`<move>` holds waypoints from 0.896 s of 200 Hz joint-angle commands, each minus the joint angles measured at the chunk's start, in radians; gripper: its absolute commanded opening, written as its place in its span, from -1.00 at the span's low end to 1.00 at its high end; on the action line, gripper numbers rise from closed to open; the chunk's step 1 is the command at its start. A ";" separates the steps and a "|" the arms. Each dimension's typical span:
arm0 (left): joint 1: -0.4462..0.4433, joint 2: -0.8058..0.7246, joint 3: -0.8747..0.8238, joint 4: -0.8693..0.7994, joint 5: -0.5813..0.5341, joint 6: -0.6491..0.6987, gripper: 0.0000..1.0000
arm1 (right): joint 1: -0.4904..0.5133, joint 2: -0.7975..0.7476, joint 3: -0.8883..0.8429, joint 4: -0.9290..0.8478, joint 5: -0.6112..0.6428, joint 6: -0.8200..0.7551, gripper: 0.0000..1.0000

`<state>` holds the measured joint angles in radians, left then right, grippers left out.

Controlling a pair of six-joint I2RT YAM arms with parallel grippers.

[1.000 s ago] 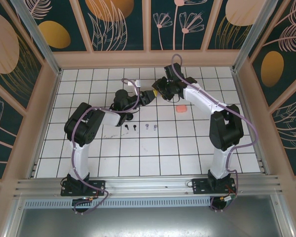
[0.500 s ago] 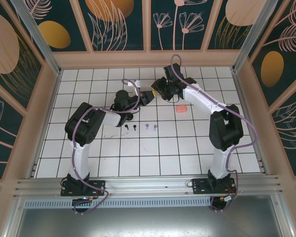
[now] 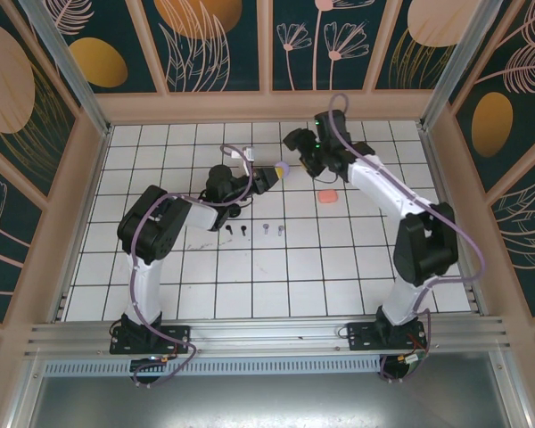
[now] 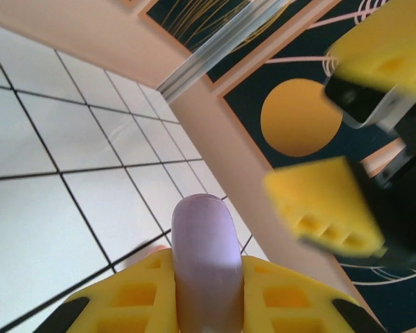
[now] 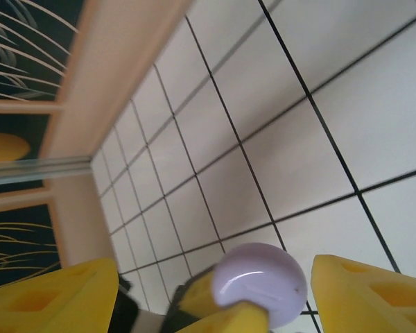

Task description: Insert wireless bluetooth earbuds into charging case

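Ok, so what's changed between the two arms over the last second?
The right end effector pulled back from the purple case toward the far wall, and its jaws stand open. The left end effector closed on that case and barely moved. The pink case and the four earbuds on the table stayed put.

lilac case (image 4: 202,232): base hidden by left tool (image 4: 206,274) | earbuds (image 3: 243,229): too small for detail
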<state>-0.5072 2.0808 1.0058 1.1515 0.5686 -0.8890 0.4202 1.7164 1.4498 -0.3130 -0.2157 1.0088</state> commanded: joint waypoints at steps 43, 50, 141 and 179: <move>0.023 -0.173 -0.027 -0.175 0.162 0.172 -1.00 | -0.036 -0.257 -0.334 0.304 -0.112 -0.431 0.47; 0.030 -0.182 -0.026 -0.193 0.191 0.183 -1.00 | -0.038 -0.288 -0.373 0.337 -0.140 -0.488 0.47; 0.047 -0.232 0.025 -0.370 0.397 0.284 -1.00 | -0.047 -0.286 -0.458 0.429 -0.384 -0.699 0.41; 0.047 -0.245 0.029 -0.373 0.405 0.283 -1.00 | -0.027 -0.238 -0.441 0.438 -0.384 -0.695 0.38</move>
<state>-0.4603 1.8763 1.0031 0.7876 0.9367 -0.6327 0.3779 1.4490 0.9752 0.0803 -0.5610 0.3416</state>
